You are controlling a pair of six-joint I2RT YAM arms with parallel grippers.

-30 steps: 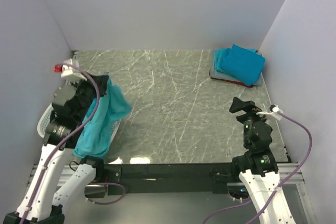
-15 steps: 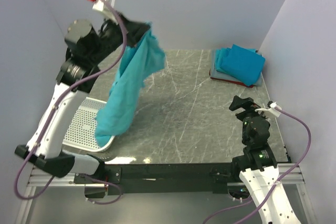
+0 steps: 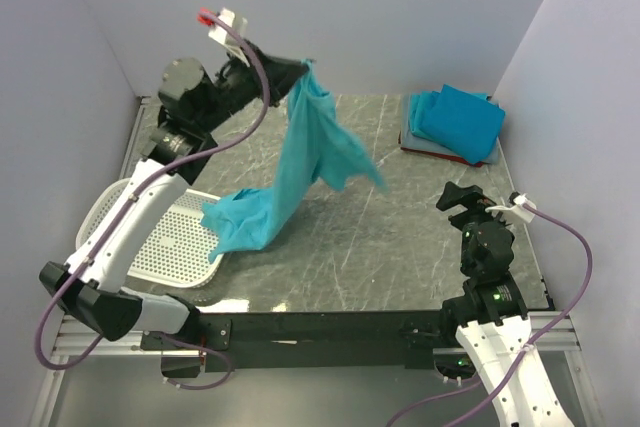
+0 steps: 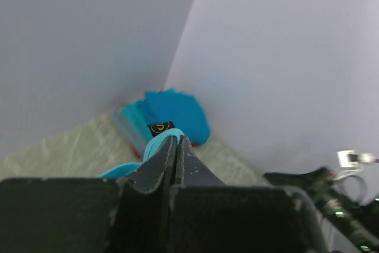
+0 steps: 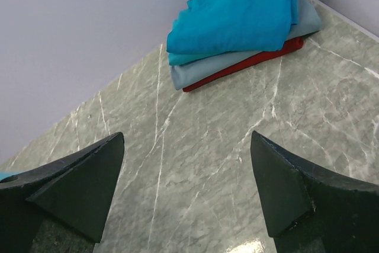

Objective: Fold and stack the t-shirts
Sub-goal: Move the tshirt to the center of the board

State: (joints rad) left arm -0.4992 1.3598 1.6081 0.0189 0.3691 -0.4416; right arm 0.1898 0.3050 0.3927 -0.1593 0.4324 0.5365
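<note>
Teal t-shirt (image 3: 300,162), pinched by left fingers (image 4: 159,169), has swung farther right.

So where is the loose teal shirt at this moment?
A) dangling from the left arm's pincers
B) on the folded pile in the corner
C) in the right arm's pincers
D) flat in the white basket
A: the left gripper is shut on the teal t-shirt, which hangs down from it; the right gripper stands open, holding nothing.
</note>
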